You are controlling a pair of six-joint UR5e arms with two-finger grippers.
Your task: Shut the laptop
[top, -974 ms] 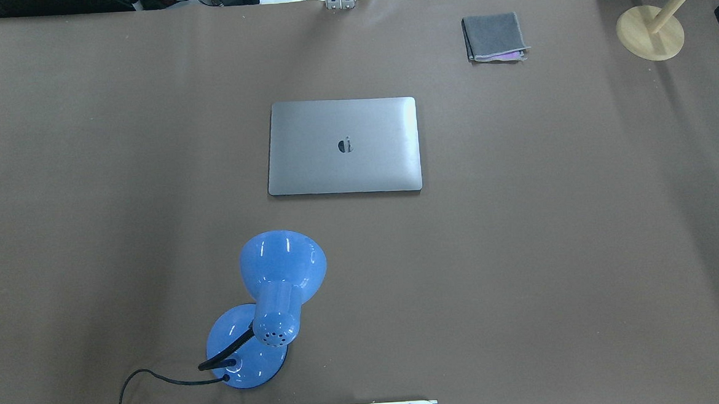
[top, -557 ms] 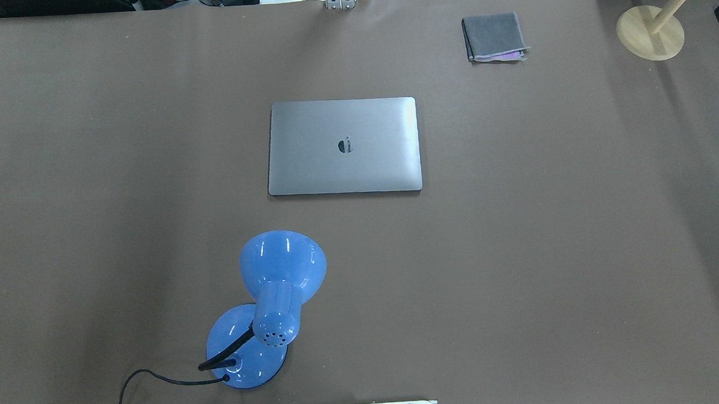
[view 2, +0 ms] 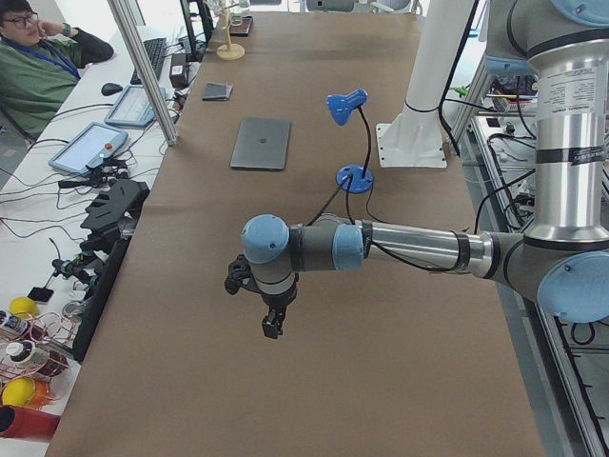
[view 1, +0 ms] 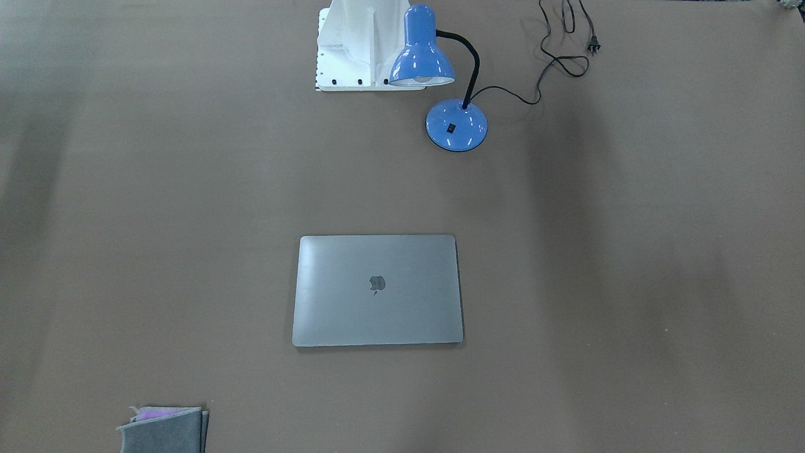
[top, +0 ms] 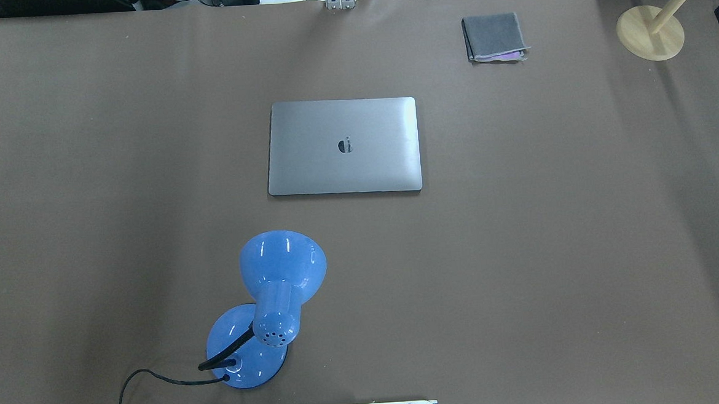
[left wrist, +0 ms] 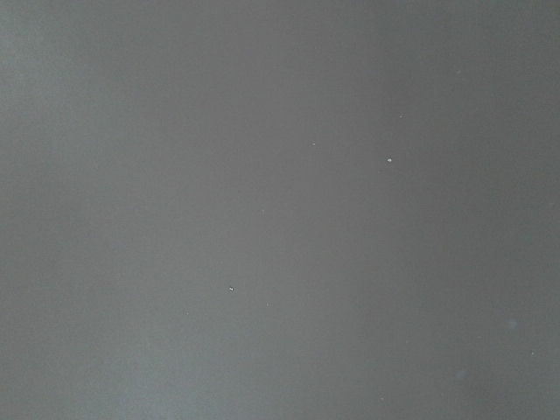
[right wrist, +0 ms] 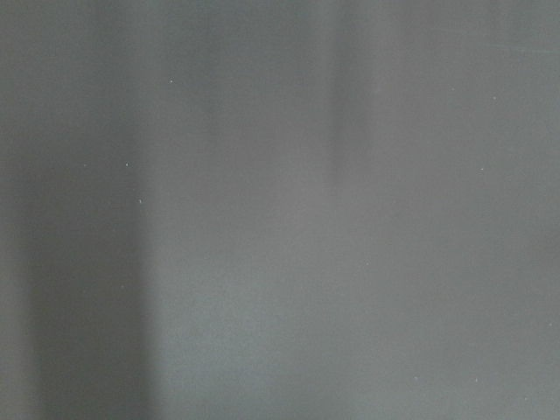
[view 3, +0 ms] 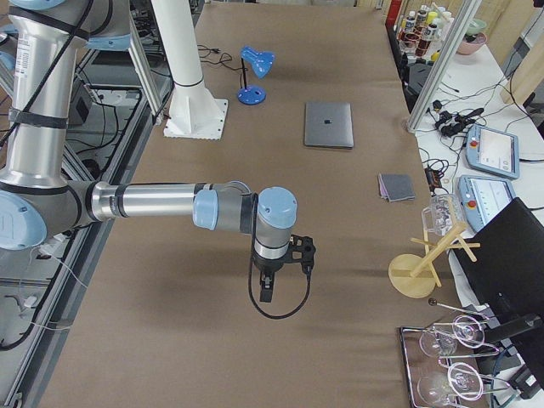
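Though the laptop (top: 343, 147) lies shut (logo up), left pincer (view 2: 271, 326) and right pincer (view 3: 266, 292): cannot tell how open.

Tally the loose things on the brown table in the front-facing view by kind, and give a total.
Slim grey metal laptop, lid down flat: 1
Blue gooseneck desk lamp, with a black cord: 1
Folded grey cloth, cut off by the view's bottom edge: 1
Total: 3
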